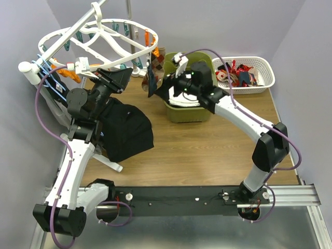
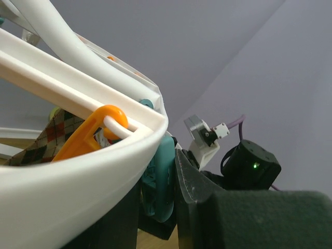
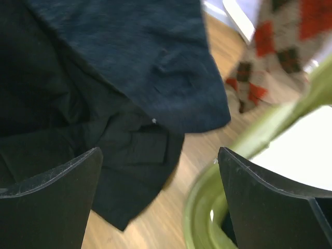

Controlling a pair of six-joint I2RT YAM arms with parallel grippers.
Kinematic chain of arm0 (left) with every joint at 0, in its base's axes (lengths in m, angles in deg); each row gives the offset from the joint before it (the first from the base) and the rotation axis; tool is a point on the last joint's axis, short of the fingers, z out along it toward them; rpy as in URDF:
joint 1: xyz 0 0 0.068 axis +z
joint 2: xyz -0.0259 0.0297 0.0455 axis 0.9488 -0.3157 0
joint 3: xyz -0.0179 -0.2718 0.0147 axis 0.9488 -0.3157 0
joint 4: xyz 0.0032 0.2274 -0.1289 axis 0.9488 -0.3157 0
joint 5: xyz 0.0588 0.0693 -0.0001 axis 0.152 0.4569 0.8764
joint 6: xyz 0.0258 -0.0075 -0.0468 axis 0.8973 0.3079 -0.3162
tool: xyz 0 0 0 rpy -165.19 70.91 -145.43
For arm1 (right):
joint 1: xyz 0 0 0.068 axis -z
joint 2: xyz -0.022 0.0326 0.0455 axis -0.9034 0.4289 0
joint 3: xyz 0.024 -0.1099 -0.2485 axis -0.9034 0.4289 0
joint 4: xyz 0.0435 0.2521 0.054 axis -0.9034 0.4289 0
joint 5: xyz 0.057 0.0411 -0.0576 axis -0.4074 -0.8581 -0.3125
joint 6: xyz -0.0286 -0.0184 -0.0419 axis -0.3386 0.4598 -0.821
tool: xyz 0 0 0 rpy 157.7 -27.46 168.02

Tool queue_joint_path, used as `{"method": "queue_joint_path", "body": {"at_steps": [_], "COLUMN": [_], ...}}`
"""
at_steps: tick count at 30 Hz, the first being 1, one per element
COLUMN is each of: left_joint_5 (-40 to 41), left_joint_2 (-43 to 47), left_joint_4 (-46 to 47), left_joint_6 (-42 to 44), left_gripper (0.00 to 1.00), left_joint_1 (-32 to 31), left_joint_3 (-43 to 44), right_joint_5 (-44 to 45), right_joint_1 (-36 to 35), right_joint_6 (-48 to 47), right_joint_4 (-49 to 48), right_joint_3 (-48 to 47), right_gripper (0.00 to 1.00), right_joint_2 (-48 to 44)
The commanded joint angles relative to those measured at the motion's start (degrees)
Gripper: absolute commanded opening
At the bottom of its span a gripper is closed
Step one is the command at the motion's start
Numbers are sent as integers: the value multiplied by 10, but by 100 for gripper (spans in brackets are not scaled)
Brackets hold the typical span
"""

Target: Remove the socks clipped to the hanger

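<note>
Pale lavender walls (image 1: 233, 26) enclose a wood-grain tabletop (image 1: 207, 155) with a metal rail (image 1: 295, 193) along its near edge.

Top view: the hanger (image 1: 98, 39) hook is cut off by the upper edge. The socks (image 1: 236, 72) in the basket (image 1: 265, 65) are too small to tell apart, and the right arm (image 1: 244, 116) hides most of the bin (image 1: 176, 115). Left wrist view: the left end effector (image 1: 118, 78) is gripping the hanger. Right wrist view: the dark sock (image 3: 129, 62) and argyle sock (image 3: 280, 46) are blurred and cut off at the top edge.

The hanger (image 2: 78, 88) is smooth, glossy white plastic, its orange clip (image 2: 88, 135) glossy too. The argyle sock (image 3: 280, 46) is knitted cloth. The tabletop (image 1: 207, 150) looks like matt wood. The black garment (image 1: 124, 129) is matt cloth.
</note>
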Motion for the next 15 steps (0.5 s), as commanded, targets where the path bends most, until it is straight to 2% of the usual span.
{"method": "queue_joint_path", "body": {"at_steps": [1, 6, 11, 14, 15], "left_joint_5": [-76, -79, -82, -85, -84], "left_joint_2": [11, 10, 8, 10, 10], "left_joint_4": [-31, -31, -31, -33, -36], "left_joint_6": [-28, -31, -32, -29, -28], "left_gripper": [0, 0, 0, 0, 0], "left_joint_1": [-4, -4, -3, -3, -3], "left_joint_3": [-8, -5, -5, -5, -4], "right_joint_5": [72, 95, 150, 189, 197], "right_joint_1": [-39, -63, -78, -79, -79], "right_joint_6": [-26, -38, -43, -39, -36], "right_joint_4": [-150, -222, -264, -271, -260], "right_joint_3": [46, 73, 51, 16, 5], "right_gripper": [100, 100, 99, 88, 70], "right_joint_2": [-16, 3, 43, 74, 82]}}
